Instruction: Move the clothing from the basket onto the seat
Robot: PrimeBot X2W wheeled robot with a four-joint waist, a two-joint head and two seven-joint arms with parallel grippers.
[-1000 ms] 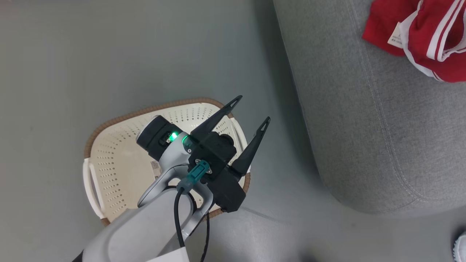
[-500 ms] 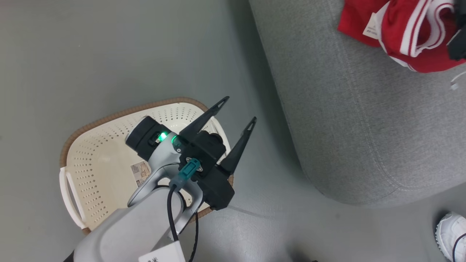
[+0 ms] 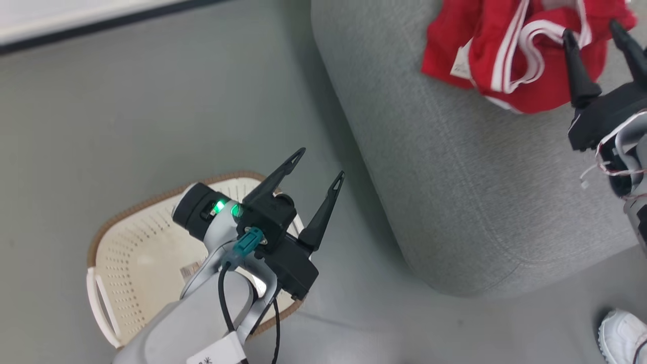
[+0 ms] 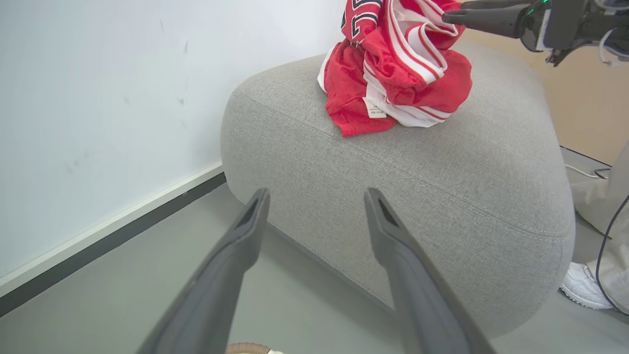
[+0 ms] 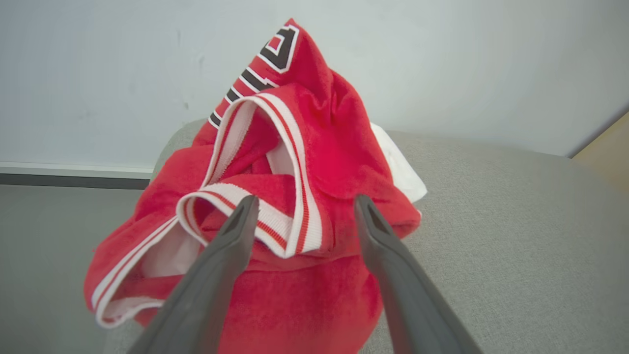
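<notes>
- Hovering above the basket (image 3: pixel 132 263), my left gripper (image 3: pixel 322 162) is released, its two fingers spread wide with nothing between them.
- The basket sits on the grey floor (image 3: pixel 126 126) under my left forearm. Its perforated cream bottom is in plain sight, with a small label (image 3: pixel 188 271) stuck to it.
- A person's white shoe (image 3: pixel 621 336) stands on the floor near the seat, at the lower right of the head view.
- Beyond the basket and apart from it rises the seat (image 3: pixel 480 202), grey and rounded, with a seam running along its edge.
- The clothing (image 3: pixel 505 55) lies in a crumpled heap on top of the seat: red cloth, white striped trim, a white tag, and a white piece peeking out behind.
- My right gripper (image 3: pixel 590 28) is released too, with its fingers apart and pointing into the heap. In the right wrist view their tips frame a loop of white trim. Whether they touch the cloth I cannot tell.
- Farthest off, a white wall (image 4: pixel 98 98) with a dark skirting strip (image 4: pixel 113 240) meets the floor behind the seat.
</notes>
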